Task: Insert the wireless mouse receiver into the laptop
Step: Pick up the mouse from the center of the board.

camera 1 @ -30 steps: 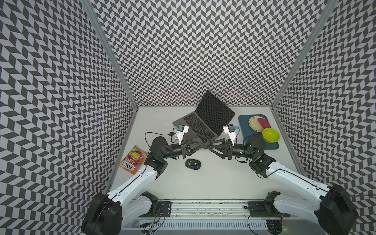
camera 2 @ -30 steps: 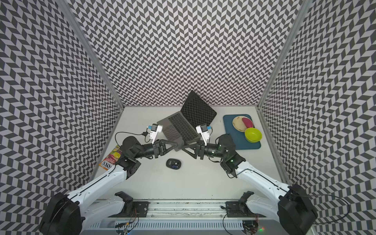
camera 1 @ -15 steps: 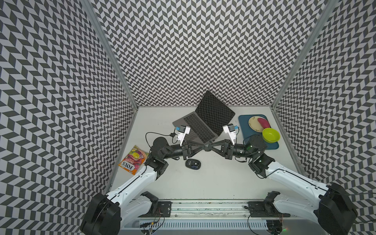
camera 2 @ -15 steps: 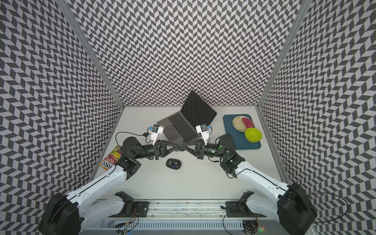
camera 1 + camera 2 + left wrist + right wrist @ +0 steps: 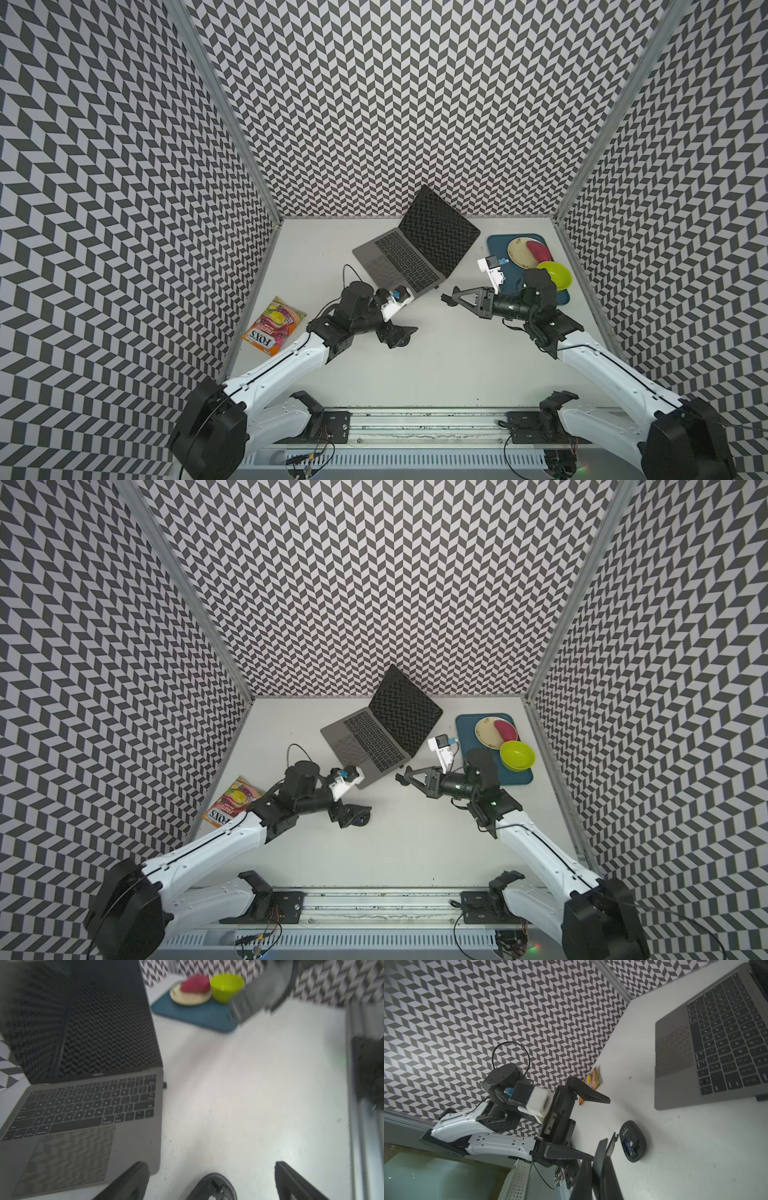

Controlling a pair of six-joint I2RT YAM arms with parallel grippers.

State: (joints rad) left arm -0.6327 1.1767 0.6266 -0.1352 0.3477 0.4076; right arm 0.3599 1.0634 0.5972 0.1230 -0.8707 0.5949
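Plainly, the right hand (image 5: 445, 298) has its fingers pressed together and points toward the middle of the frame in both top views. The mouse receiver is too small to pick out at those tips, so whether it is pinched there I cannot tell. Just up and left of the tips, and apart from them, a small dark stub (image 5: 436, 286) sticks out of the laptop (image 5: 376, 266) on the edge that faces the lower right. What the stub is I cannot tell. The laptop stands open in the upper middle of the bench (image 5: 457, 365), its screen toward the back wall. The left hand (image 5: 211, 1168), left of centre, is spread wide, with the black mouse (image 5: 632, 1144) on the bench just under its fingers. The mouse lies underside up, its battery bay uncovered. Right of the laptop, a blue tray (image 5: 498, 249) carries a plate (image 5: 519, 253) and a lime bowl (image 5: 555, 275). A snack packet (image 5: 272, 328) lies at the bench's left edge.
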